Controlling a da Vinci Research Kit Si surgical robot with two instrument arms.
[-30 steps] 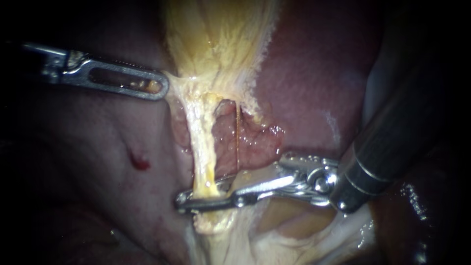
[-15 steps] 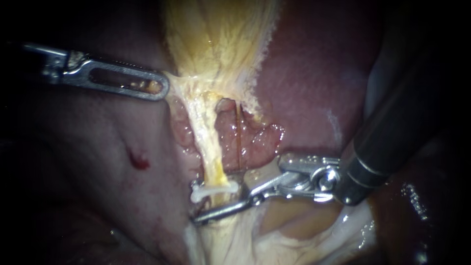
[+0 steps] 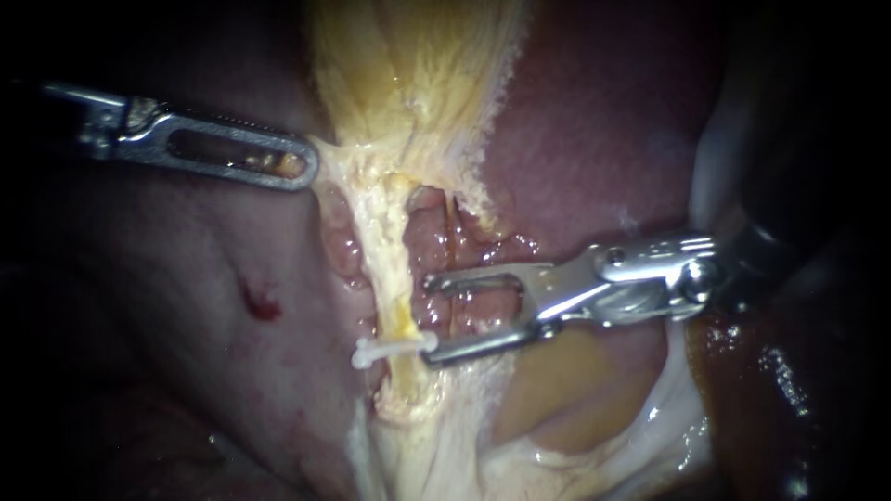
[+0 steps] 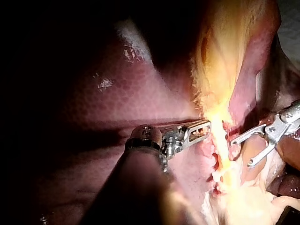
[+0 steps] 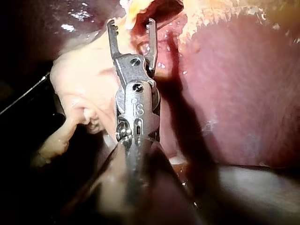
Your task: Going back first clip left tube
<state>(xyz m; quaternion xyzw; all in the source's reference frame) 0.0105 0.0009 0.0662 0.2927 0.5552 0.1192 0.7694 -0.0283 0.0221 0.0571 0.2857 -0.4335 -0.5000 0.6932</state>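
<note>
Flanking the left tube (image 3: 390, 250), dim tissue lies clear at 9 o'clock, liver (image 3: 594, 130) at 2 o'clock; a white clip (image 3: 394, 349) crosses the tube's lower end; the right instrument's end effector (image 3: 432, 320) is spread, empty, its lower tip beside the clip; the left instrument's end effector (image 3: 295, 165) pinches the gallbladder (image 3: 408, 65) edge at 10 o'clock.

Ahead of your right instrument (image 3: 427, 318): left tube (image 3: 394, 278) and clip (image 3: 394, 349) block its open jaws.
Above: your left instrument (image 3: 299, 167), gripping gallbladder (image 3: 408, 83), bars the way.
Free: up and right, over the bare liver (image 3: 594, 139).
</note>
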